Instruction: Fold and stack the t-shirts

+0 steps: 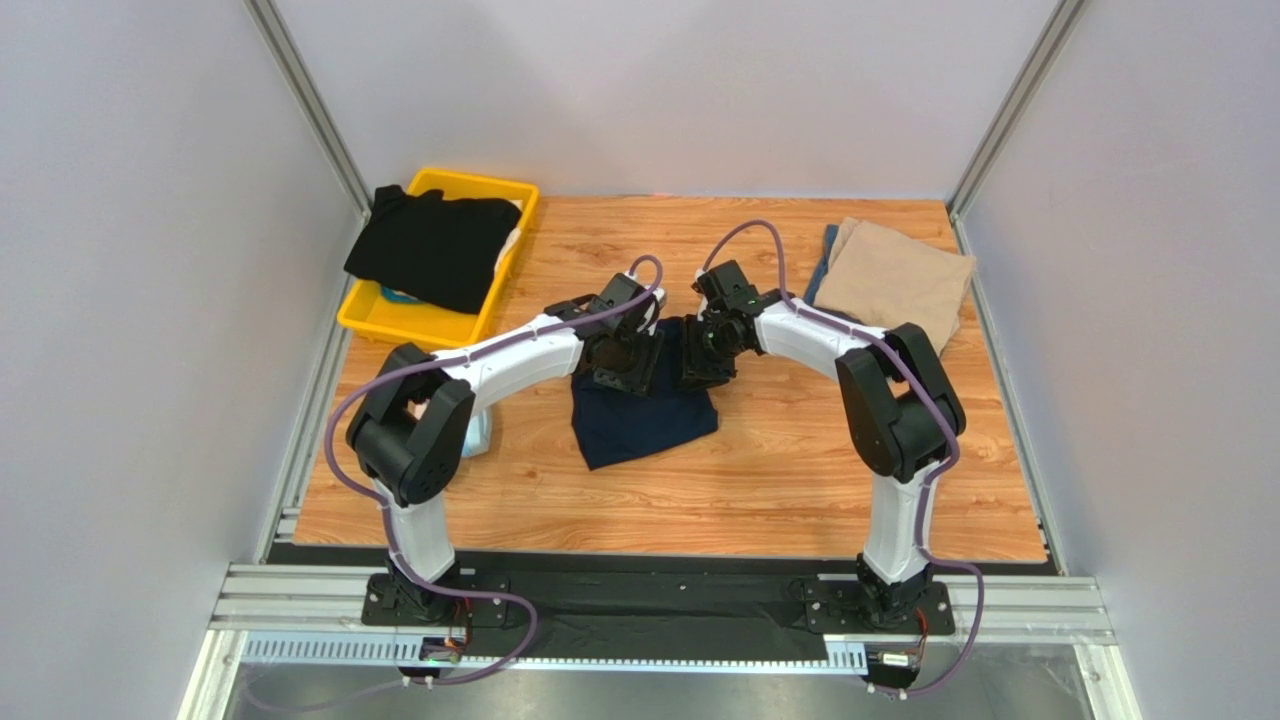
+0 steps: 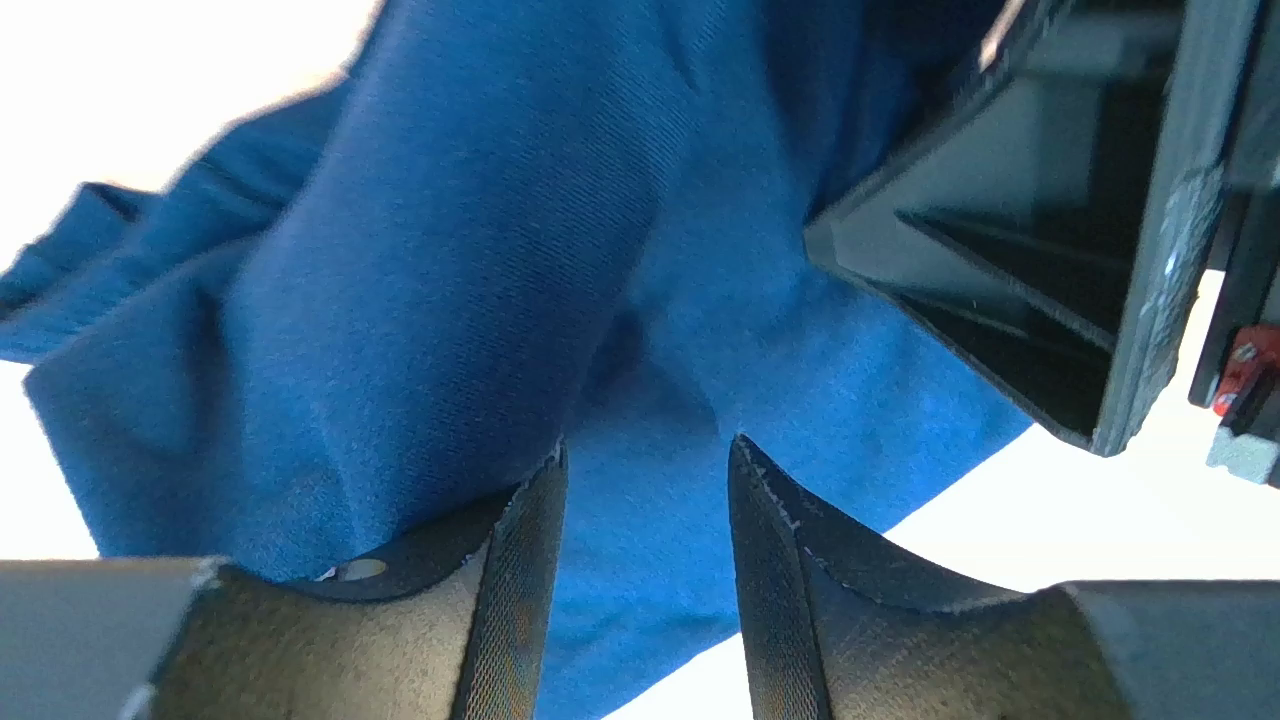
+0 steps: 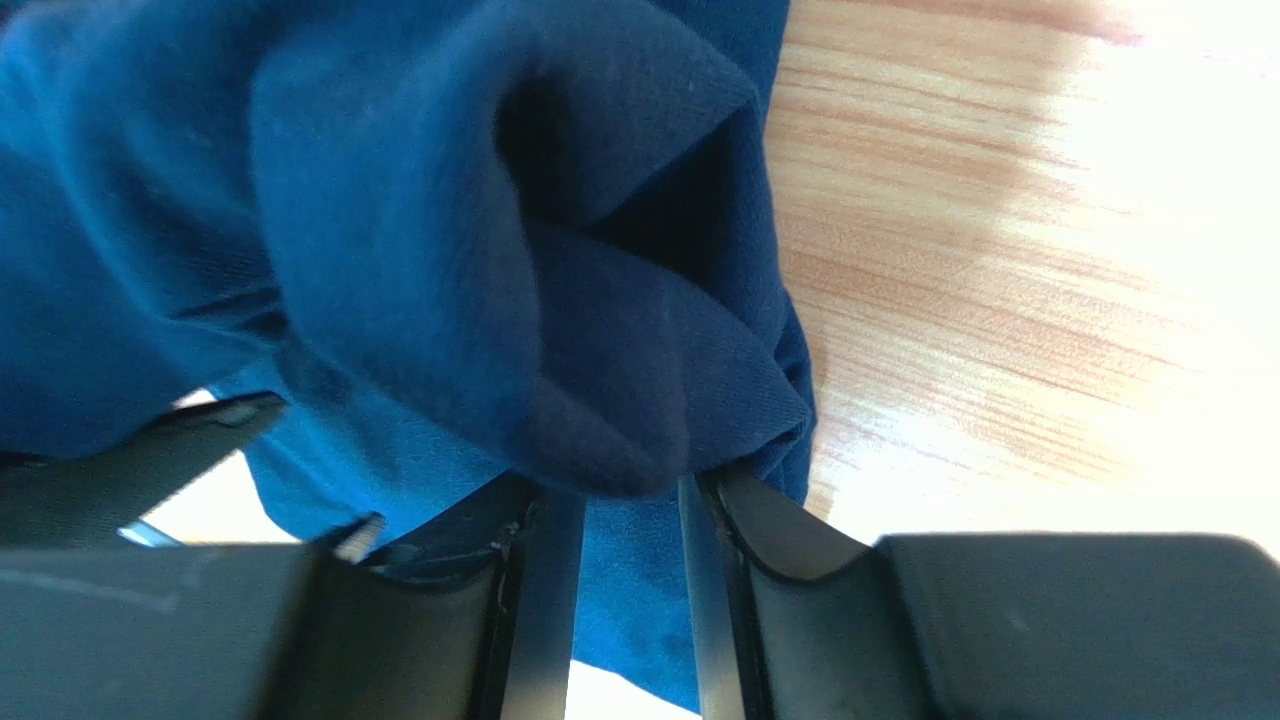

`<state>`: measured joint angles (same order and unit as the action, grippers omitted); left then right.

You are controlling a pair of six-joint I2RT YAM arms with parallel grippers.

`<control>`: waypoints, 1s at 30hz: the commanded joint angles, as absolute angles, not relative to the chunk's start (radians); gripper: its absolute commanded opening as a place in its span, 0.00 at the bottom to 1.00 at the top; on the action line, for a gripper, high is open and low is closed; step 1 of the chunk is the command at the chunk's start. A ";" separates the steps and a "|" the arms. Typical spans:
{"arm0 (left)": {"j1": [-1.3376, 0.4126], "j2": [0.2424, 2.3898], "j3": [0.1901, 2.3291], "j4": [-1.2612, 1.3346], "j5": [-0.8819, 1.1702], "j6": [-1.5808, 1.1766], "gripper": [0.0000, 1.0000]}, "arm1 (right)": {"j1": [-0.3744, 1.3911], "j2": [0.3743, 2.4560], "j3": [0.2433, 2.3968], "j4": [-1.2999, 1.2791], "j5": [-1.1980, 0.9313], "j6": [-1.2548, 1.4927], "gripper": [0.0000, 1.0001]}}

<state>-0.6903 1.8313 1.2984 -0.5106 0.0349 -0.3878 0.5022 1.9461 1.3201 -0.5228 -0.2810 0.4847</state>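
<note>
The dark navy t-shirt lies bunched at the middle of the table, and both grippers are down at its far edge. My left gripper is open, and navy cloth shows through the gap and drapes over its left finger. My right gripper has its jaws narrowly apart, with a thick fold of the navy cloth sitting at its tips. The tan t-shirt lies folded at the back right. The black t-shirt is draped over the yellow bin.
The yellow bin stands at the back left corner. Light blue headphones lie beside the left arm's elbow. A dark cloth edge shows under the tan shirt. Grey walls close in the table's sides and back.
</note>
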 commanded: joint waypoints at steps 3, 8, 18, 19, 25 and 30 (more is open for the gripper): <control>-0.614 1.853 1.387 -0.502 -0.014 -0.365 0.50 | 0.508 1.962 1.279 -0.489 -0.272 0.477 0.33; -0.571 1.861 1.419 -0.526 -0.025 -0.344 0.50 | 0.509 1.959 1.244 -0.476 -0.267 0.479 0.32; -0.540 1.916 1.402 -0.546 -0.032 -0.350 0.50 | 0.511 1.979 1.224 -0.471 -0.262 0.466 0.32; -0.538 1.917 1.398 -0.543 -0.032 -0.351 0.49 | 0.511 1.979 1.220 -0.472 -0.262 0.465 0.32; -0.514 1.930 1.370 -0.549 -0.040 -0.373 0.49 | 0.515 1.954 1.204 -0.485 -0.256 0.459 0.32; -0.486 1.908 1.348 -0.569 -0.048 -0.393 0.49 | 0.520 1.933 1.196 -0.503 -0.233 0.449 0.32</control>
